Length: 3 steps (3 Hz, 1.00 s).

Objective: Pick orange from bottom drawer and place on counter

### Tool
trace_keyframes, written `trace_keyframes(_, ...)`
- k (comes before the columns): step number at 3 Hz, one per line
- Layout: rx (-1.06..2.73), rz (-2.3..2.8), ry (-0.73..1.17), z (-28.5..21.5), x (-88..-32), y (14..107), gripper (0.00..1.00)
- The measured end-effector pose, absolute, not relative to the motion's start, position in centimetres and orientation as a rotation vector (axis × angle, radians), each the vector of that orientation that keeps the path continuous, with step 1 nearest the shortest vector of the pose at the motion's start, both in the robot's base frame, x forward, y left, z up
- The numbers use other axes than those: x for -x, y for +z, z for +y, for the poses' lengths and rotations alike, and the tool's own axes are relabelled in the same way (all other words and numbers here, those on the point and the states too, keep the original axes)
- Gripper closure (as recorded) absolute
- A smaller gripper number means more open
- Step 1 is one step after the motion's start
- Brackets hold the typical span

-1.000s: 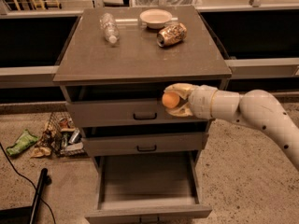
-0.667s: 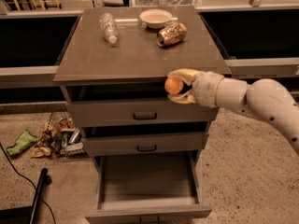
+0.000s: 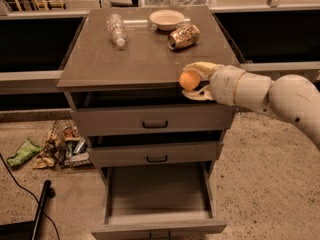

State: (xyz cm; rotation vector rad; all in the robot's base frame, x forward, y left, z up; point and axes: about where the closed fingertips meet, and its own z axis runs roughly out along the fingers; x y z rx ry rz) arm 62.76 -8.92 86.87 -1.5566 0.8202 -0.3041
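Camera view: the drawer cabinet, seen from the front and above.
End effector (image 3: 192, 81): clamped on the orange, at the near right edge of the worktop; its arm reaches in from the right.
Orange (image 3: 189, 80): held between the two fingers, level with the worktop's lip; over it or just in front, cannot tell.
Worktop (image 3: 135, 59): plastic bottle (image 3: 116, 29) lying far left, bowl (image 3: 166, 19) at the far edge, crushed can (image 3: 183, 36) to its near right.
Bottom drawer (image 3: 157, 194): pulled out wide.
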Motion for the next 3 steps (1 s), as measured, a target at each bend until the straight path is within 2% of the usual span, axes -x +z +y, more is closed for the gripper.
trace_keyframes(1,1.534,0.852,-0.282,-9.2,-63.3,86.5,1.0)
trace_keyframes(3,1.287,1.044,-0.153,-13.4,-66.4,84.7,1.0)
